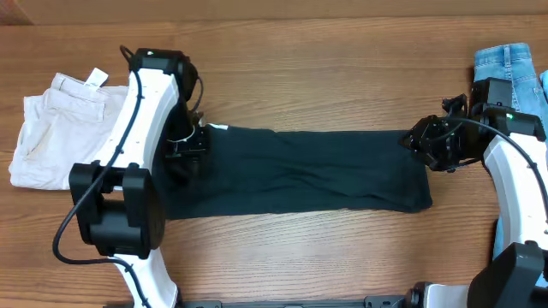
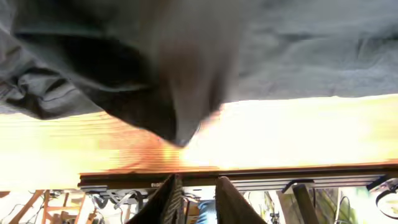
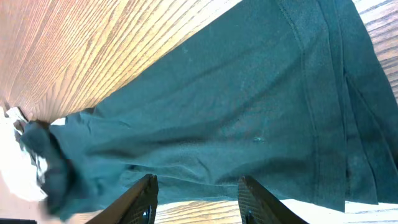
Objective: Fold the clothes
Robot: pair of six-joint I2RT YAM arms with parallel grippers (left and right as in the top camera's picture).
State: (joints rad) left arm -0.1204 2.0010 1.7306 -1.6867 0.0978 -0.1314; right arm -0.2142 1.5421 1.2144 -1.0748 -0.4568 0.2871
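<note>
Since both arms reach in from the near edge of the table (image 1: 300, 257), start there: left arm runs up the left side, right arm curls in from the right. Shirt (image 1: 300, 171) lies flat mid-table, folded into a long dark band running left to right, no lettering showing. Left gripper (image 1: 190, 144) sits over the band's left end, close to a small white tag (image 1: 219, 127) on the far edge. Left wrist view: fingers (image 2: 233, 202) a little apart, nothing between them, shirt blurred beyond the tips. Right gripper (image 1: 425, 145) is at the band's right end, by the far corner. Right wrist view: its jaws stand apart, shirt hem spread under and past them, no cloth visibly pinched; touching or not, cannot tell. Further back on the left, beige shorts (image 1: 51, 128) lie folded, left of the left arm and apart from the shirt. Farthest, at the back right of the overhead view, blue jeans (image 1: 507, 64) lie just behind the right gripper.
</note>
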